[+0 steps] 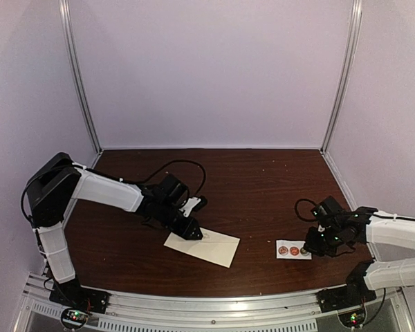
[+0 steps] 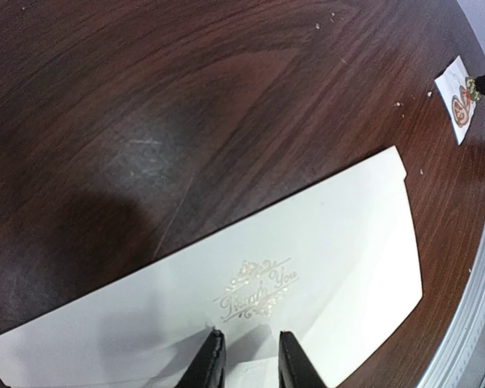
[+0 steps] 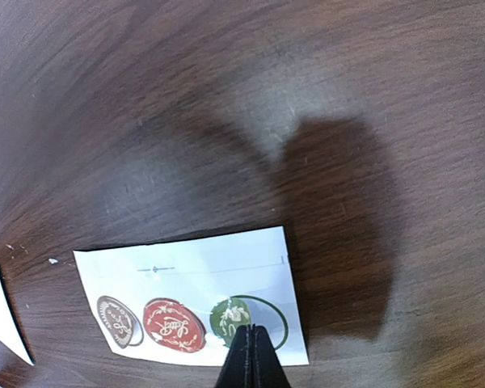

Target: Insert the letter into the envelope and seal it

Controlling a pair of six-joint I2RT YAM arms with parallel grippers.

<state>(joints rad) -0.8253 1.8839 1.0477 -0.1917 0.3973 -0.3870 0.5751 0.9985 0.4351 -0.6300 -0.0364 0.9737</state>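
- Envelope [image 2: 323, 242]: cream, gold "Thank You" print, lying flat on the dark wooden table [image 1: 263, 187], left of centre.
- Left gripper [image 2: 249, 347]: jaws narrowly apart, holding nothing, tips over the envelope.
- Right gripper [image 3: 249, 333]: jaws closed, pinching the green sticker [image 3: 229, 314] on a white sticker strip [image 3: 210, 267], well right of the envelope.

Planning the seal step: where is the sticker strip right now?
Top view: the sticker strip lies right of the envelope, apart from it, with the fingers of the right gripper at its green sticker.
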